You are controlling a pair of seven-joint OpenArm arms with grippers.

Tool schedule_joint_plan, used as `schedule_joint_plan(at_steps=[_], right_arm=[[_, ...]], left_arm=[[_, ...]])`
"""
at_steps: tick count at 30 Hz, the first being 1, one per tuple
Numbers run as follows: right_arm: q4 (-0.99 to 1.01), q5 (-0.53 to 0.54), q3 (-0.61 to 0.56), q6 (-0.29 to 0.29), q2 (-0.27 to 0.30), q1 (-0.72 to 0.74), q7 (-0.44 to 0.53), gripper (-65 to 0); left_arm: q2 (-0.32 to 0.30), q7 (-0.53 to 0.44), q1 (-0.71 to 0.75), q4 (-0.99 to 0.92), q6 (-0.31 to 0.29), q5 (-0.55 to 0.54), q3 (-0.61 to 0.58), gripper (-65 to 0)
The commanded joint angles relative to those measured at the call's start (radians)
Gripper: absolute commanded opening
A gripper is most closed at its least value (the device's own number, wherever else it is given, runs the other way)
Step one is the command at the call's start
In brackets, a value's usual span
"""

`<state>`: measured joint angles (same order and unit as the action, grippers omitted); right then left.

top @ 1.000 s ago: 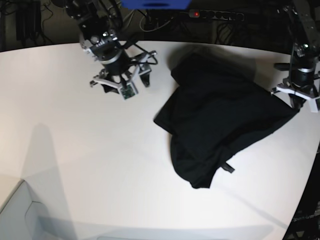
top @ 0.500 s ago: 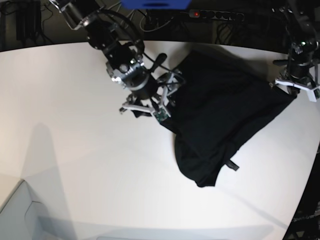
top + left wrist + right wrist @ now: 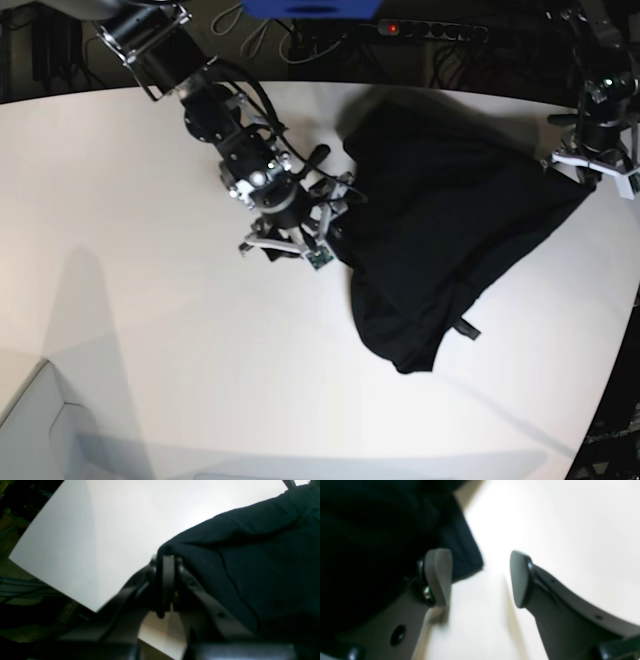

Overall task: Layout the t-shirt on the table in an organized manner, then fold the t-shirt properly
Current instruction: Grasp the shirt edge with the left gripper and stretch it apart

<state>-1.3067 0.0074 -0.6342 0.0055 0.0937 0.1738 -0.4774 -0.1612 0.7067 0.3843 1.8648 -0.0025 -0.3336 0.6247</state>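
Right end effector (image 3: 318, 240) jaws spread, has reached t-shirt (image 3: 440, 240) edge mid-tabletop (image 3: 150, 330) | left end effector (image 3: 167, 562) pinching corner at tabletop's edge | spreading can begin.

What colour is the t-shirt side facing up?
Plain black; no print visible on the t-shirt, clearest in the base view.

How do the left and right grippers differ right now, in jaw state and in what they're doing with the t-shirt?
The left gripper is shut, pinching a fold of the t-shirt; the right gripper stands open and holds nothing. The left sits at the shirt's far side near the table edge; the right is low at the opposite edge, one finger beside the cloth. Both are at the shirt's border.
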Motion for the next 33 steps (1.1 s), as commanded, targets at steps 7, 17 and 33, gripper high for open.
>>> schedule_joint_plan(at_steps=[7, 17, 33], right_arm=[[0.148, -0.005, 0.006, 0.000, -0.062, 0.054, 0.082, -27.9], [0.247, -0.007, 0.020, -0.003, -0.041, 0.069, 0.078, -65.0], [0.039, -0.008, 0.529, -0.003, 0.076, 0.132, 0.078, -65.0]], left_arm=[[-0.013, -0.023, -0.002, 0.017, 0.005, 0.001, 0.005, -64.6], [-0.015, -0.028, -0.009, 0.016, 0.005, 0.001, 0.007, -64.6], [-0.015, -0.023, -0.067, 0.017, 0.005, -0.008, 0.157, -64.6]])
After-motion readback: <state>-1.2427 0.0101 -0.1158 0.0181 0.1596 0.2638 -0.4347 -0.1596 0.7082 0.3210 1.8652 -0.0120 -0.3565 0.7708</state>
